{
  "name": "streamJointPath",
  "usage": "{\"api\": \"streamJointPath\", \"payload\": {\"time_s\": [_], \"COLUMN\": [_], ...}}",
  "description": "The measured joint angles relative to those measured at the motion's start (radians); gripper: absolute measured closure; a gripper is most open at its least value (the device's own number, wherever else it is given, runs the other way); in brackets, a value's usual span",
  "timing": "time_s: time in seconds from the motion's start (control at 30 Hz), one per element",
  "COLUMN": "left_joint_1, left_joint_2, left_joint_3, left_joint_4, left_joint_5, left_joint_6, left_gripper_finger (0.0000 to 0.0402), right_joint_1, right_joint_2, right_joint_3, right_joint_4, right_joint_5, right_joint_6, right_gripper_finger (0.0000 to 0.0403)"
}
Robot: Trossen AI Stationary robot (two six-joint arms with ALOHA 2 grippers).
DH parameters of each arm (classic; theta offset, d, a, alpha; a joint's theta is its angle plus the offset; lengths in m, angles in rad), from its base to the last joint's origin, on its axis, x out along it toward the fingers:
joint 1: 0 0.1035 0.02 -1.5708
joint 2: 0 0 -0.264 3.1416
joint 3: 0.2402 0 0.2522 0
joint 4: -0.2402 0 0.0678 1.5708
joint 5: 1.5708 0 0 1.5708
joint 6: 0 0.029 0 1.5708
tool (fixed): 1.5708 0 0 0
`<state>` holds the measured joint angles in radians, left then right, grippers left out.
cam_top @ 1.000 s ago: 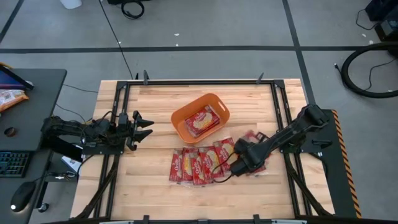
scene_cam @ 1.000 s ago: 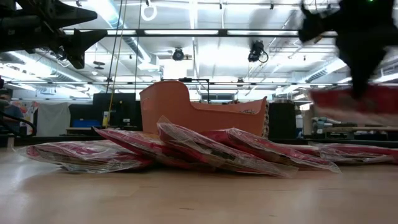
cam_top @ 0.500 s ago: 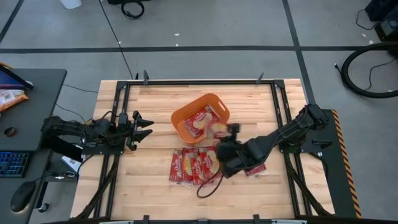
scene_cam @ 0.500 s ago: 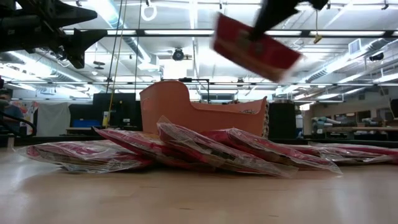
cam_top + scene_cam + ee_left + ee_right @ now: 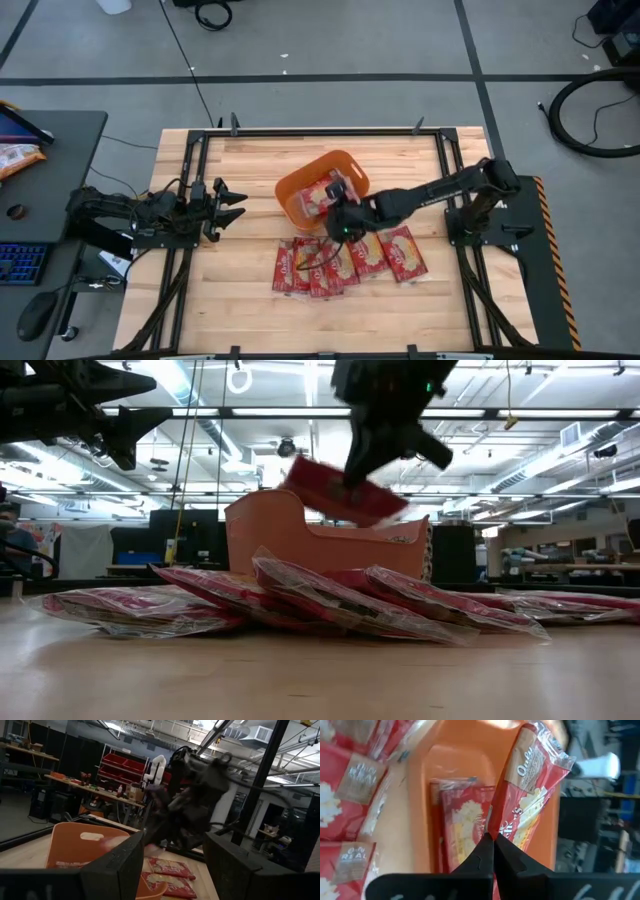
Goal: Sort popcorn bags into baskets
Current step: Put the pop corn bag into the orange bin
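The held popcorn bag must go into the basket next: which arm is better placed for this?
Right. The right gripper is shut on a popcorn bag above the orange basket. The left gripper waits open at the table's left edge.

Even, bright light is cast from above on the tabletop [image 5: 250,310] in the high view, with only faint shadows under the arms. In the low view, strong glare is given off by the ceiling light strips [image 5: 300,412], and the arms are reduced to dark silhouettes against them. Motion blur is seen on the right hand [image 5: 170,815] in the left wrist view, where the background is dim. In the right wrist view the near fingers [image 5: 475,862] are rendered soft, and plastic glints on the held packet [image 5: 530,785].
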<state>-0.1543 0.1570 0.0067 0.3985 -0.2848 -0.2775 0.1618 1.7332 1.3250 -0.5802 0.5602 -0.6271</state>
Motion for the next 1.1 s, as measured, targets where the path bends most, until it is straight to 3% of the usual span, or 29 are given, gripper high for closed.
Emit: {"api": "streamJointPath", "payload": {"time_s": [0.13, 0.3, 0.47, 0.6, 0.8, 1.1], "left_joint_1": [0.000, 0.000, 0.000, 0.000, 0.000, 0.000], "left_joint_2": [0.000, 0.000, 0.000, 0.000, 0.000, 0.000], "left_joint_3": [0.000, 0.000, 0.000, 0.000, 0.000, 0.000], "left_joint_4": [0.000, 0.000, 0.000, 0.000, 0.000, -0.001], "left_joint_5": [0.000, 0.000, 0.000, 0.000, 0.000, 0.000], "left_joint_6": [0.002, 0.002, 0.012, 0.011, 0.008, 0.001], "left_gripper_finger": [0.0196, 0.0196, 0.0196, 0.0196, 0.0196, 0.0196], "right_joint_1": [-0.090, -0.164, -0.135, -0.053, 0.071, 0.211], "right_joint_2": [0.000, 0.000, 0.000, 0.000, -0.002, -0.002], "right_joint_3": [-0.062, -0.076, -0.076, -0.065, -0.019, -0.096], "right_joint_4": [0.110, 0.110, 0.086, 0.072, -0.014, -0.229], "right_joint_5": [-0.086, -0.158, -0.160, -0.118, -0.089, -0.072], "right_joint_6": [-0.031, 0.048, 0.131, 0.204, 0.538, 1.336], "right_gripper_finger": [0.0385, 0.0331, 0.0278, 0.0261, 0.0261, 0.0262]}}
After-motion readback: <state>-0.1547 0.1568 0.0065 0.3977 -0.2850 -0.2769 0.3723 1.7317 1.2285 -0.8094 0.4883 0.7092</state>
